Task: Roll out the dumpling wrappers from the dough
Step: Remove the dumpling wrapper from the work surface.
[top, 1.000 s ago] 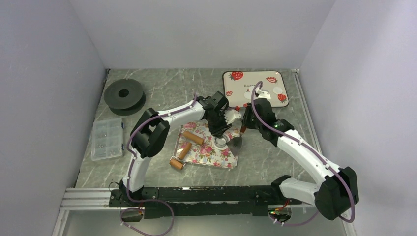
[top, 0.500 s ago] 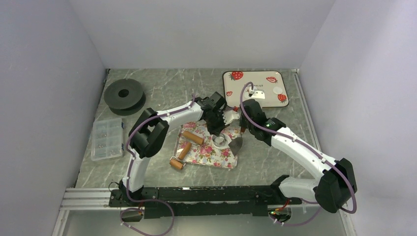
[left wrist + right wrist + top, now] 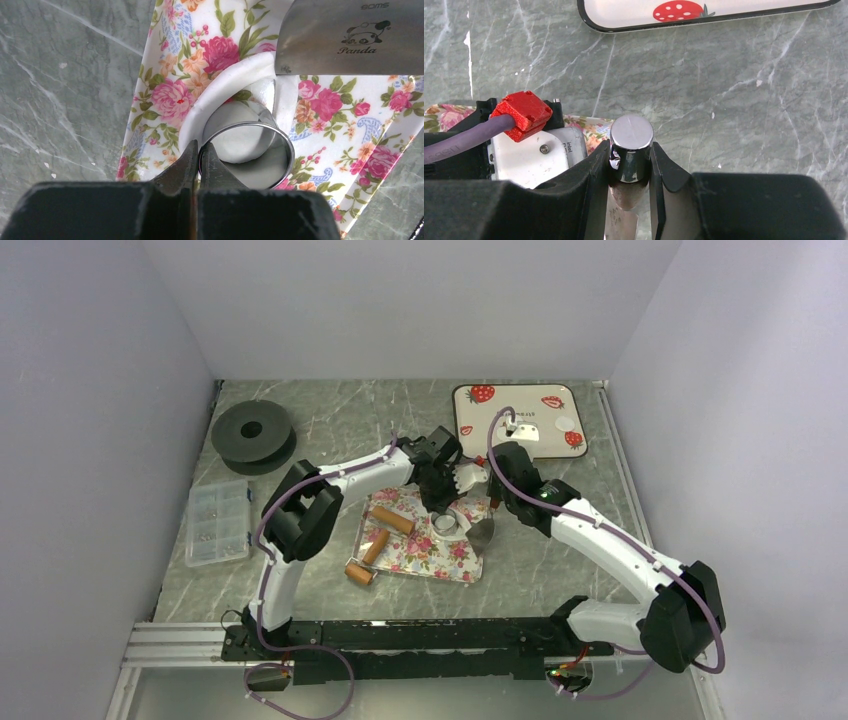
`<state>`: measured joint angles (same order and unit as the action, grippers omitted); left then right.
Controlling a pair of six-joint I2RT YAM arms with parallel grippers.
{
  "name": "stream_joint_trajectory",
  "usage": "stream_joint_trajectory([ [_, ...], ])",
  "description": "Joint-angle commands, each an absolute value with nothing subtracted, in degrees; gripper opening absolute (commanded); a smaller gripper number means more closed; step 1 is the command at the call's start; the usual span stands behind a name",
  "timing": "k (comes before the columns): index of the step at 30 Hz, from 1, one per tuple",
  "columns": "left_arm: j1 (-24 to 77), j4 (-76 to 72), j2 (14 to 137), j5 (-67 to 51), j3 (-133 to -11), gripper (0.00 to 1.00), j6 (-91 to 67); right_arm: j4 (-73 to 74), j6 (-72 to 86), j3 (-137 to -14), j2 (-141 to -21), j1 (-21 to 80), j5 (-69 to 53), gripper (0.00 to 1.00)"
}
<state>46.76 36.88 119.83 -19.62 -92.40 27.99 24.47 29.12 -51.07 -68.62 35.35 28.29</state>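
Marble surface [image 3: 330, 420], cutting step: left claw [image 3: 196, 165] pinches ring [image 3: 280, 145] rim over dough [image 3: 225, 85] on mat [image 3: 170, 95], wrapper [image 3: 240, 145] inside; right claw [image 3: 630, 165] clamps scraper [image 3: 350, 37]; next, probably lift ring squarely.

The ring cutter [image 3: 447, 524] sits on dough [image 3: 225, 85] on the floral mat [image 3: 420, 550], the scraper [image 3: 482, 532] at its three o'clock. The tray [image 3: 520, 395] lies at the mat's one o'clock.

The scraper [image 3: 350, 35] runs off the left wrist view at 1 o'clock, and the dough sheet [image 3: 225, 85] vanishes beneath it and the ring cutter [image 3: 260, 172]. The right wrist view crops the strawberry tray [image 3: 624, 12] at 12 o'clock. Overhead, the contents of the compartment box [image 3: 217, 522] are too small to tell.
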Motion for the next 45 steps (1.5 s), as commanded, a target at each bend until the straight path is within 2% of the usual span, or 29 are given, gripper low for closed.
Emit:
stream_joint_trajectory([
  [1,52.77,39.4,120.39,-23.51,-95.53,0.03,30.34,14.51,26.38,-53.97,-70.72,36.91,25.7,0.0],
  [15,53.13,39.88,121.84,-24.43,-97.12,0.06,29.58,8.3,26.95,-53.77,-72.44,34.1,25.18,0.0],
  [24,53.46,40.04,123.3,-24.76,-98.04,0.13,29.38,3.99,28.95,-54.85,-73.28,34.31,18.74,0.0],
  [32,54.12,41.43,123.25,-26.64,-99.7,0.31,28.32,3.82,29.67,-54.05,-72.61,34.89,18.01,0.0],
  [39,53.98,43.81,121.19,-24.97,-101.71,0.4,29.07,4.79,28.17,-54.69,-71.64,34.89,17.97,0.0],
  [45,53.63,46.77,118.37,-25.85,-104.11,0.56,29.17,5.17,26.72,-54.82,-68.96,33.62,14.86,0.0],
])
